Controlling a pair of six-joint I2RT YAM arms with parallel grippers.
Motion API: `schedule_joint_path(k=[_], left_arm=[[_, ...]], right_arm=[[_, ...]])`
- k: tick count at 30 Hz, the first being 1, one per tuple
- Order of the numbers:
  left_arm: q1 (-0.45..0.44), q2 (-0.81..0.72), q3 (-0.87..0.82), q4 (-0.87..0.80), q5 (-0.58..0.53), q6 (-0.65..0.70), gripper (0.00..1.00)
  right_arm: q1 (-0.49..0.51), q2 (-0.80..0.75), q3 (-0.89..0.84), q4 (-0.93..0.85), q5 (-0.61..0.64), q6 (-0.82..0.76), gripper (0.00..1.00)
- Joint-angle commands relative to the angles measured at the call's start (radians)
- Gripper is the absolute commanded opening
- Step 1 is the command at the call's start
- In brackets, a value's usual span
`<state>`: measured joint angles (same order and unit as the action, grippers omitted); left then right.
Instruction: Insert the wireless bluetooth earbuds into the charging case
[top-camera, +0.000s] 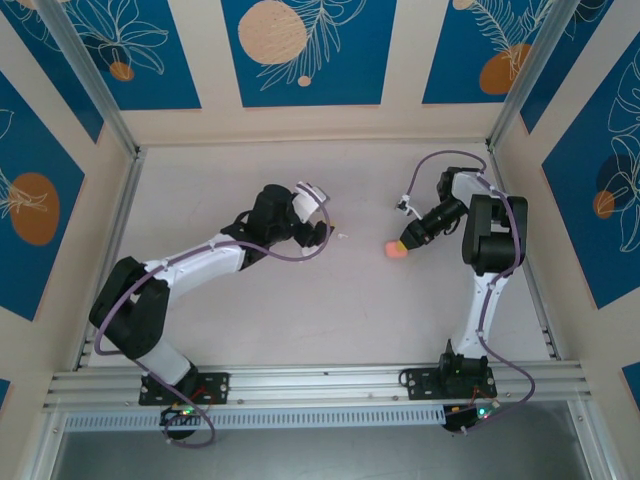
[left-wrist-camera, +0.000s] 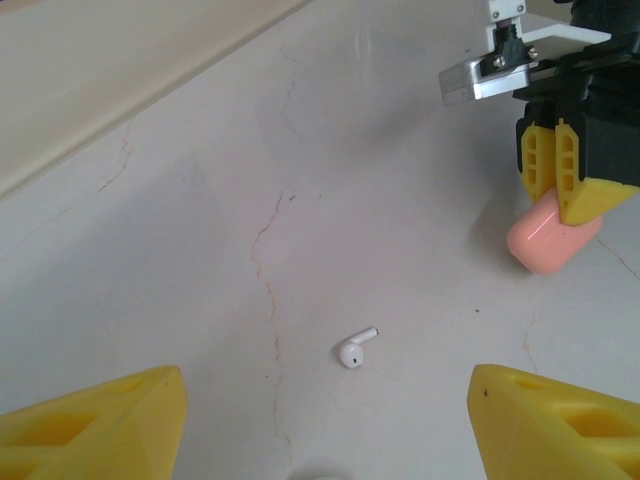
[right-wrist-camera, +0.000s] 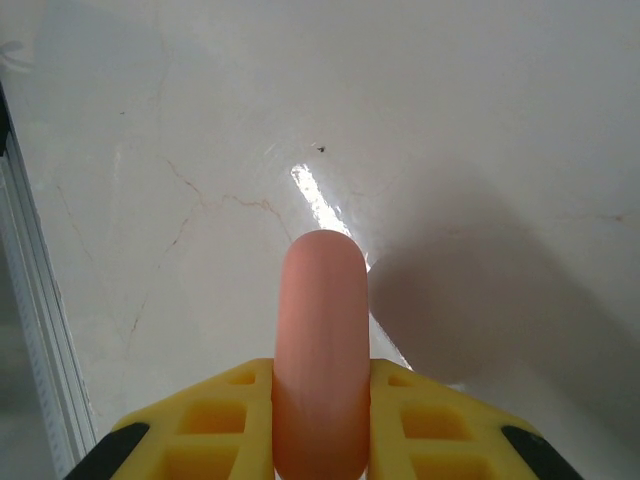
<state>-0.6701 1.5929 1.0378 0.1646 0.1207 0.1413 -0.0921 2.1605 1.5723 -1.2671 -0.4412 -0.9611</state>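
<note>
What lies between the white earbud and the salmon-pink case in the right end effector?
Nothing: in the left wrist view, bare pale tabletop separates the small white earbud from the salmon-pink charging case.

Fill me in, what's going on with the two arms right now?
The right gripper has the pink case pinched between its yellow fingers. The left gripper is open and hangs above a white earbud lying loose on the table. The earbud is not yet in the case, and the two are well apart.
</note>
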Motion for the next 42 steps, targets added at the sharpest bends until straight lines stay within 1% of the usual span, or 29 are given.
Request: schedule_joint_path(k=[1, 3, 9, 23, 25, 31, 33, 37, 42], left_arm=[[-0.017, 0.010, 0.028, -0.008, -0.022, 0.016, 0.73], [-0.020, 0.011, 0.031, -0.012, -0.026, 0.017, 0.73], [-0.025, 0.003, 0.030, -0.023, -0.038, 0.022, 0.73], [-0.029, -0.040, -0.013, -0.014, -0.064, 0.030, 0.73], [-0.029, -0.046, -0.016, -0.019, -0.064, 0.029, 0.73], [-0.029, -0.062, -0.021, -0.043, -0.070, 0.011, 0.73], [-0.029, -0.072, -0.027, -0.048, -0.081, 0.002, 0.73], [-0.029, -0.085, -0.033, -0.065, -0.094, -0.028, 0.73], [-0.029, -0.082, 0.026, -0.204, -0.124, -0.101, 0.72]], right_arm=[[0.001, 0.017, 0.042, -0.039, -0.003, 0.005, 0.20], [0.008, 0.023, 0.053, -0.043, 0.009, 0.012, 0.21], [0.037, 0.035, 0.060, -0.037, 0.064, 0.045, 0.21], [0.059, 0.063, 0.096, -0.044, 0.105, 0.104, 0.25], [0.061, 0.067, 0.102, -0.042, 0.113, 0.120, 0.27], [0.068, 0.068, 0.110, -0.009, 0.183, 0.186, 0.37], [0.068, 0.067, 0.112, 0.007, 0.206, 0.213, 0.42], [0.069, 0.054, 0.113, 0.028, 0.210, 0.229, 0.46], [0.078, 0.027, 0.120, 0.047, 0.216, 0.256, 0.51]])
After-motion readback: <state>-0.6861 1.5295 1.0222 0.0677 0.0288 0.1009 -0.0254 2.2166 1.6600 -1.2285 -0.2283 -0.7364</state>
